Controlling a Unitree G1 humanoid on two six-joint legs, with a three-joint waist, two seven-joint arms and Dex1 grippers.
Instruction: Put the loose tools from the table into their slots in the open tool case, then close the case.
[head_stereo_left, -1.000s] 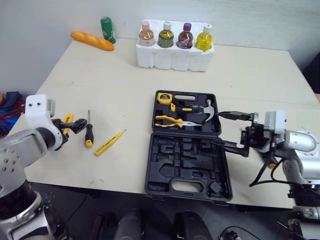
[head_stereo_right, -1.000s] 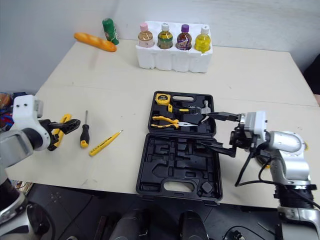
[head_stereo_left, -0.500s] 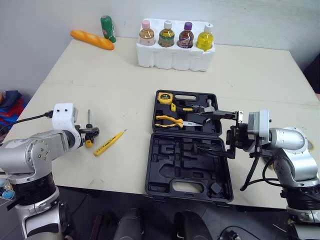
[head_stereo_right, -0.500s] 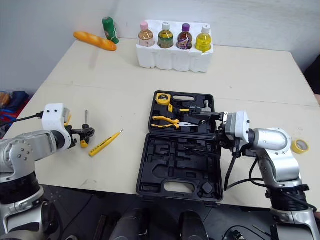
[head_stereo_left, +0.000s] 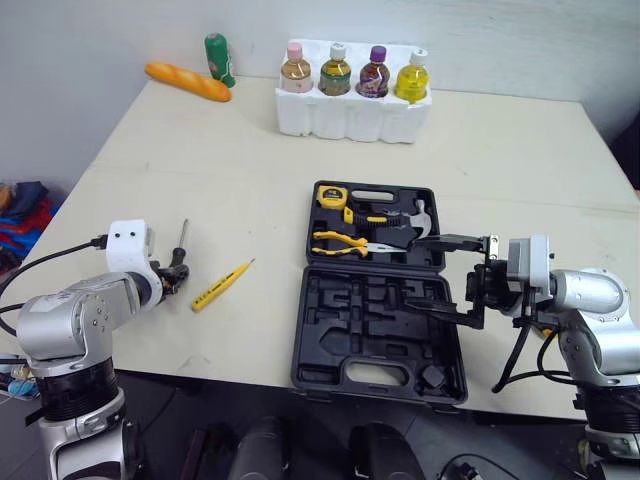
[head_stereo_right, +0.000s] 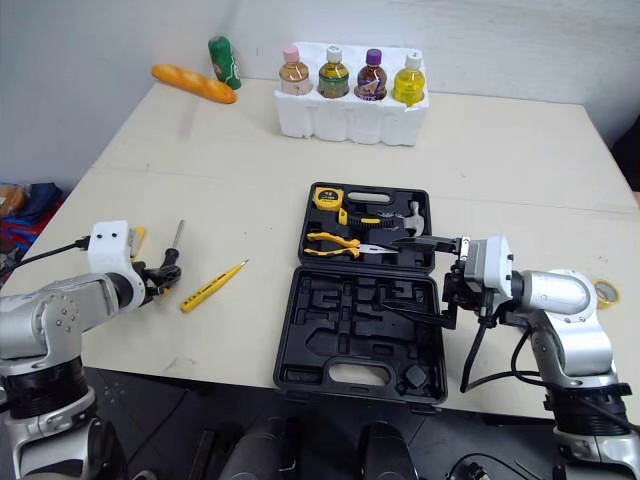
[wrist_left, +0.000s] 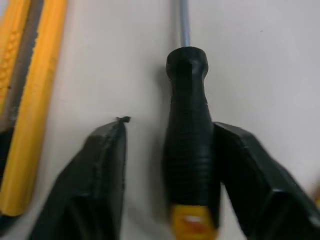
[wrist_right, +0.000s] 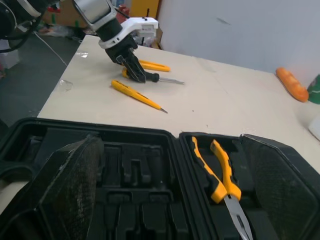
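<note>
My left gripper (head_stereo_left: 176, 274) has dropped onto the screwdriver (wrist_left: 187, 100). It lies on the table (head_stereo_left: 250, 170) at nine o'clock from the tool case (head_stereo_left: 370, 322), shaft pointing to twelve. My fingers are apart, straddling its black handle and not yet squeezed, so I judge the pick-up is about to start. My right gripper (head_stereo_left: 440, 272) hovers over the case's three o'clock side, fingers spread wide and empty.

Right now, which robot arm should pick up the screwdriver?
Left, probably. The left gripper is down at the screwdriver, its open fingers either side of the black handle. The right gripper is far off, open over the tool case.
</note>
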